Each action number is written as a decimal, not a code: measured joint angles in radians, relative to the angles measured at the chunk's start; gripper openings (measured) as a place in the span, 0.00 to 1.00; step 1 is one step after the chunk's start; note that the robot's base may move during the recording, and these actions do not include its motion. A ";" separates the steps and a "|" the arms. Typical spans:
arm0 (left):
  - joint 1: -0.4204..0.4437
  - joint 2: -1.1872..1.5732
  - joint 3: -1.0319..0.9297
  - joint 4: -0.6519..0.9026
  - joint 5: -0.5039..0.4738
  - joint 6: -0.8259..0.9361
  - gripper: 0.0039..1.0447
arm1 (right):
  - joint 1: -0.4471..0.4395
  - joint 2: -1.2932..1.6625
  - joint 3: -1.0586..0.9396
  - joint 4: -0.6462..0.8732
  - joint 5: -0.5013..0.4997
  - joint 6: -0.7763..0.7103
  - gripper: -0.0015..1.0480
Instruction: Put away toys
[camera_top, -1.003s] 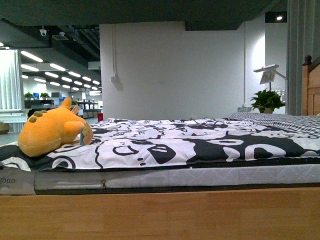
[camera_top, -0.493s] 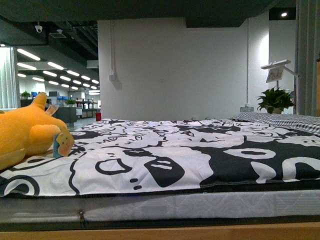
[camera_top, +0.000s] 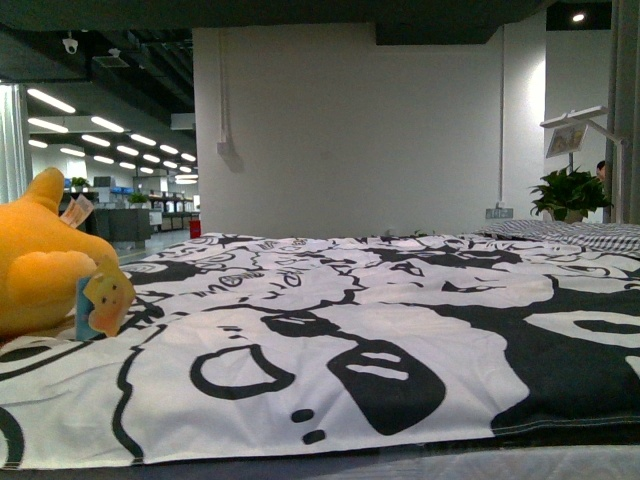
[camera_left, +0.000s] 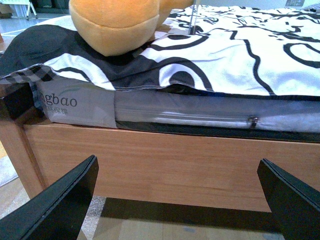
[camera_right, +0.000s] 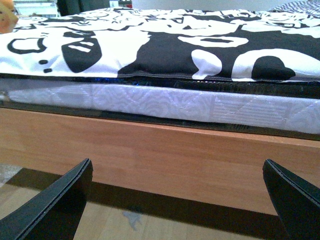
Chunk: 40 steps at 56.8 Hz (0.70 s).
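Note:
The toy, an orange-yellow plush animal, lies on the bed at the far left of the front view, with a paper tag hanging from it. In the left wrist view the same plush rests near the bed's corner, above and beyond my left gripper. That gripper is open, low in front of the wooden bed frame, holding nothing. My right gripper is open too, facing the bed's side rail further along. A sliver of the plush shows at the edge of the right wrist view. Neither arm shows in the front view.
A black-and-white patterned cover spreads over the mattress. The wooden bed rail stands right before both grippers, with wood floor below. A potted plant and a lamp stand at the back right by a white wall.
The front view has moved closer to the bed. The wooden rail has dropped out of it, and the plush now appears larger at the left edge.

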 joint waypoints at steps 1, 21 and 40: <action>0.000 0.000 0.000 0.000 0.000 0.000 0.95 | 0.000 0.000 0.000 0.000 0.000 0.000 1.00; 0.000 -0.001 0.000 0.000 -0.003 0.000 0.95 | 0.000 -0.001 0.000 0.000 -0.002 0.000 1.00; 0.000 -0.002 0.000 0.000 -0.002 0.002 0.95 | 0.000 -0.002 0.000 0.000 -0.002 0.000 1.00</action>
